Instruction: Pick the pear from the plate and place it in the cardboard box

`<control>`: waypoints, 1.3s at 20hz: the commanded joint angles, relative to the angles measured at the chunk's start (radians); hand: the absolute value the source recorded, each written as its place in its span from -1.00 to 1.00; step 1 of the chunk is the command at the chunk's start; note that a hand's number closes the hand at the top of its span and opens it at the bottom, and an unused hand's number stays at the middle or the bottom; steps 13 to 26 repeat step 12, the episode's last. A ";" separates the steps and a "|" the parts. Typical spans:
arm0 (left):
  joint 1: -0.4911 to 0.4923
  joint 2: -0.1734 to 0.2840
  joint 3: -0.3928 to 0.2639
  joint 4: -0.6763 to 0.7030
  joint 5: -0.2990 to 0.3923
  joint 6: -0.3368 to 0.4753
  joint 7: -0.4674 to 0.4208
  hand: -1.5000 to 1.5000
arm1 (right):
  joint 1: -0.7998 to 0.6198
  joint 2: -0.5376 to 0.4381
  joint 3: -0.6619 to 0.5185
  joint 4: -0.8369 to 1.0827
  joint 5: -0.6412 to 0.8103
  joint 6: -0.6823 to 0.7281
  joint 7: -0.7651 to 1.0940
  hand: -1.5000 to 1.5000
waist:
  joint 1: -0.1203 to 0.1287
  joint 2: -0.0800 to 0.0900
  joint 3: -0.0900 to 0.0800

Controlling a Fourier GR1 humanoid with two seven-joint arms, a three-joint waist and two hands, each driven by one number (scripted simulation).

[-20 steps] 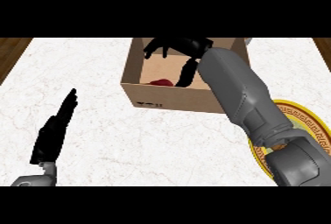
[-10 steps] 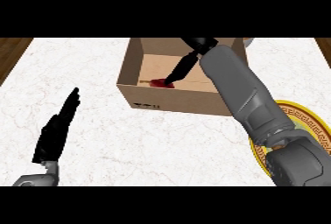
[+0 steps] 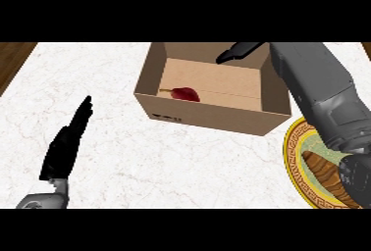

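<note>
The pear is lying on the floor of the cardboard box, in the left part of it, close to the left wall and well away from the right wall. It is dark red, and a thin stem is pointing from it toward the left wall, so its long axis is running roughly left to right across the box. Nothing is touching it.

The right hand is showing above the far right part of the box, near the back rim, with the grey forearm going down along the right wall toward the plate. The fingers are straight and together and they are holding nothing, so the hand is open. From this hand the pear is lying to the left and lower, toward the robot, apart from the fingers.

The left hand is resting open on the left side of the marble counter, fingers pointing up, well apart from the box.

The right hand is the nearer one to the pear. Judging from this, the placing seems done, and what is left is only to lift the right arm up over the rim without catching the box wall.
</note>
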 commanded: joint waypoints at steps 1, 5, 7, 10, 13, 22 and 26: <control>-0.031 -0.001 -0.010 -0.004 -0.012 0.000 0.017 0.00 | -0.005 -0.112 -0.066 0.000 -0.059 0.004 0.066 -1.00 | 0.010 0.012 0.001; -0.018 0.001 -0.008 -0.004 -0.006 -0.006 -0.006 0.00 | 0.038 -0.222 -0.089 0.004 -0.081 0.095 0.064 -1.00 | 0.027 0.023 0.003; -0.042 -0.014 -0.020 0.002 -0.015 0.003 0.001 0.00 | 0.052 -0.238 -0.091 -0.008 -0.082 0.100 0.041 -1.00 | 0.031 0.030 0.004; -0.042 -0.021 -0.032 -0.008 -0.011 -0.005 0.011 0.00 | 0.067 -0.293 -0.085 -0.013 -0.074 0.152 0.037 -1.00 | 0.042 0.036 0.005; -0.040 -0.011 -0.035 -0.017 -0.019 -0.008 0.008 0.00 | 0.045 -0.328 -0.088 -0.018 -0.077 0.185 0.052 -1.00 | 0.056 0.035 0.005; -0.040 -0.011 -0.035 -0.017 -0.019 -0.008 0.008 0.00 | 0.045 -0.328 -0.088 -0.018 -0.077 0.185 0.052 -1.00 | 0.056 0.035 0.005; -0.040 -0.011 -0.035 -0.017 -0.019 -0.008 0.008 0.00 | 0.045 -0.328 -0.088 -0.018 -0.077 0.185 0.052 -1.00 | 0.056 0.035 0.005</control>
